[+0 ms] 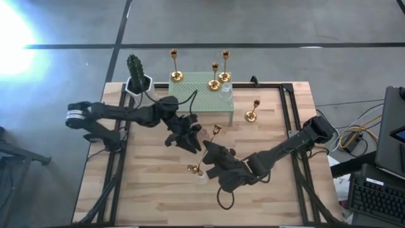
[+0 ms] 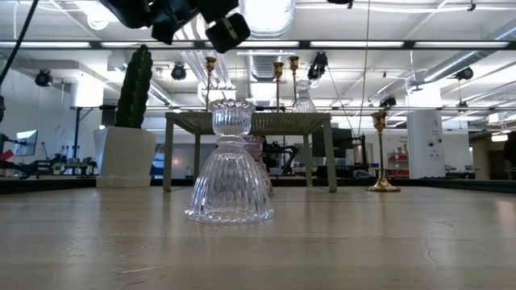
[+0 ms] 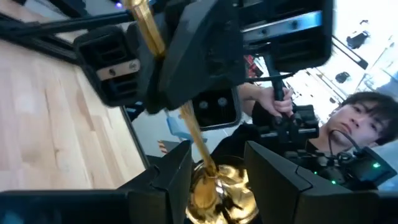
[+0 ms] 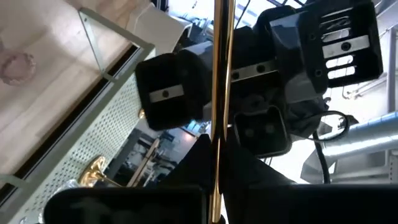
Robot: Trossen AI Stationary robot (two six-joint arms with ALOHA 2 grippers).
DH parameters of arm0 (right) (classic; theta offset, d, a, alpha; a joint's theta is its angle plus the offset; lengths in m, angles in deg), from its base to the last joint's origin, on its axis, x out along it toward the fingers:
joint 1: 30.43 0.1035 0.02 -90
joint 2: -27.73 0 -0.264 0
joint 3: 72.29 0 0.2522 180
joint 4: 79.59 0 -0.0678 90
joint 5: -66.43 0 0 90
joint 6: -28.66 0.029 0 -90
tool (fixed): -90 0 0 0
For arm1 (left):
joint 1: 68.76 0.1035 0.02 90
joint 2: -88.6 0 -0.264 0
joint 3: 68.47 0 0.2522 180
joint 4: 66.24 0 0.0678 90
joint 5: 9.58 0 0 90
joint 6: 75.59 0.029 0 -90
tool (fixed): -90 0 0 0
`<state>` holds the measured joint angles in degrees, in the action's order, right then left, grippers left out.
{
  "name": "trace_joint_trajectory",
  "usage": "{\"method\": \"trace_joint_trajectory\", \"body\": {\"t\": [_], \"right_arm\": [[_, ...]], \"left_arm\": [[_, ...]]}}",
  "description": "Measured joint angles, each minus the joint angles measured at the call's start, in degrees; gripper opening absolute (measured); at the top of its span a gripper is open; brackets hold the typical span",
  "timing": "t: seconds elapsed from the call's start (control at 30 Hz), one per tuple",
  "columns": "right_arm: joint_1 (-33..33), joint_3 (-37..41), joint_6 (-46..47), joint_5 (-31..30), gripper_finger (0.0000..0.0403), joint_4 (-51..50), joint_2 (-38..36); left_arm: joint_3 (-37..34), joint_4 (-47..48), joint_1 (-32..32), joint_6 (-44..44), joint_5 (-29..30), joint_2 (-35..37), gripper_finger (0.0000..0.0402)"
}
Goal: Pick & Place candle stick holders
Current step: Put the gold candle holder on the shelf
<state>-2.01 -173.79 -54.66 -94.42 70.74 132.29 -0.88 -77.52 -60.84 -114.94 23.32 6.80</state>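
High view, centre of the frame: the left gripper (image 1: 190, 136) and the right gripper (image 1: 212, 155) meet over the wooden table (image 1: 152, 190), only the right one on a gold candle stick holder (image 1: 201, 166) held aloft and tilted. In the left wrist view the left gripper's fingers (image 3: 177, 180) sit partly apart, short of the holder's domed base (image 3: 217, 190), at the bottom centre of that frame. In the right wrist view the right gripper's jaws are pinched fully together on the slim stem (image 4: 219, 93), which runs vertically through the middle of the picture. Upper centre of the high view: a green perforated stand (image 1: 202, 95) carries further gold holders (image 1: 214, 82) and a clear glass one (image 1: 225, 95); another gold holder (image 1: 252, 114) stands on the table to its right. Low view, centre: a ribbed clear glass holder (image 2: 231, 165) stands upright on the tabletop. Upper left of the high view: a cactus (image 1: 136, 69) in a white pot. A person (image 3: 336, 143) shows at the right of the left wrist view.
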Motion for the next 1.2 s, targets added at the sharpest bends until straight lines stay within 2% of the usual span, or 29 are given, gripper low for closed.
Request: {"method": "trace_joint_trajectory", "body": {"t": [0.3, 0.57, 0.7, 0.87, 1.07, 1.2], "right_arm": [[-2.4, 0.0, -0.5, 0.1, 0.0008, 0.0, 0.1], [-3.8, 0.0, -0.5, 0.1, 0.0008, -0.1, 0.1], [-4.0, 0.0, -0.5, 0.2, 0.0008, 0.1, 0.1], [-4.1, -0.1, -1.6, 0.4, 0.0008, -0.1, 0.1], [-4.1, -0.1, -1.8, 0.4, 0.0010, -0.3, 0.2], [-4.0, -0.1, 0.9, 0.4, 0.0032, 0.7, 0.2]], "left_arm": [[2.7, 0.2, -0.2, -1.7, -2.3, -4.1, 0.0154], [2.6, 0.1, -0.2, 0.4, -2.2, -4.4, 0.0151], [2.6, 0.1, -0.2, 1.1, -1.8, -4.4, 0.0114], [2.4, 1.0, -0.1, 0.2, -1.3, -4.6, 0.0027], [2.2, 1.8, -0.1, 1.9, -0.4, -4.7, 0.0026], [2.1, 1.7, -0.2, 4.2, 0.0, -4.6, 0.0026]]}}
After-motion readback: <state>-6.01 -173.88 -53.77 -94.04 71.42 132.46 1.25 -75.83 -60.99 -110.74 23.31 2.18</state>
